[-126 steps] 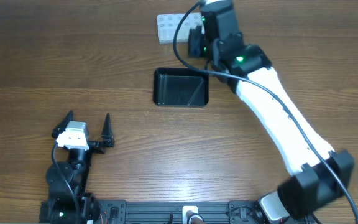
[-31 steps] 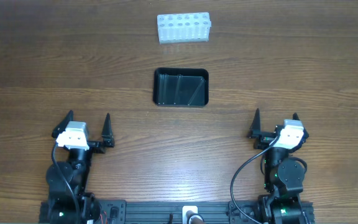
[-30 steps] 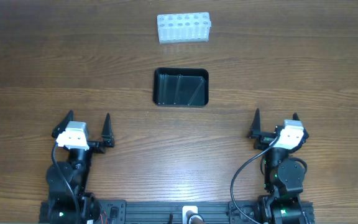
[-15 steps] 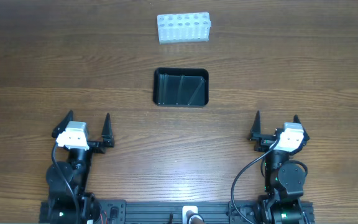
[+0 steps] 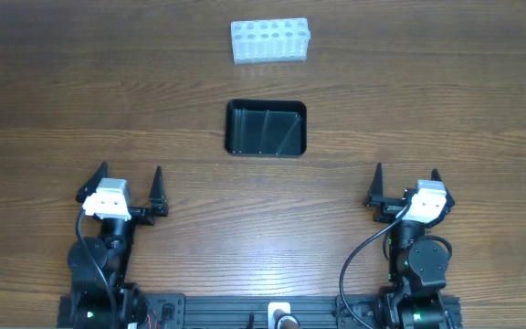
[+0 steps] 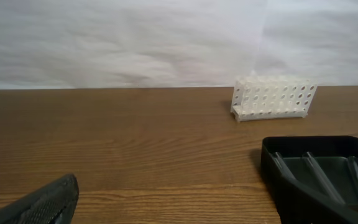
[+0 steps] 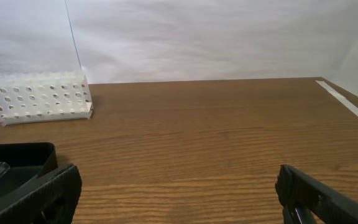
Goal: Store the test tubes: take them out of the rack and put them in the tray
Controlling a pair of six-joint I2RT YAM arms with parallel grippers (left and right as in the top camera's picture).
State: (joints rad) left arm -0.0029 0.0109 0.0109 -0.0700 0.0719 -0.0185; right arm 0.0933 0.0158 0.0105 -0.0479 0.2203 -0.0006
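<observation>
clear glass test tubes (image 5: 265,128) lie in the black rectangular plastic tray (image 5: 229,128) on the brown wooden table (image 5: 427,91), the white perforated plastic rack (image 5: 270,41) beyond it. left jaws and right jaws gape empty, well apart from both.

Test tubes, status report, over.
Left gripper and right gripper open, low near their bases. Several test tubes lie in the black tray; rack looks empty. Nothing blocking either arm.

no text, label, number or sign can be read anywhere: not on the rack (image 5: 270,41), the tray (image 5: 228,128) or the table (image 5: 80,91).
</observation>
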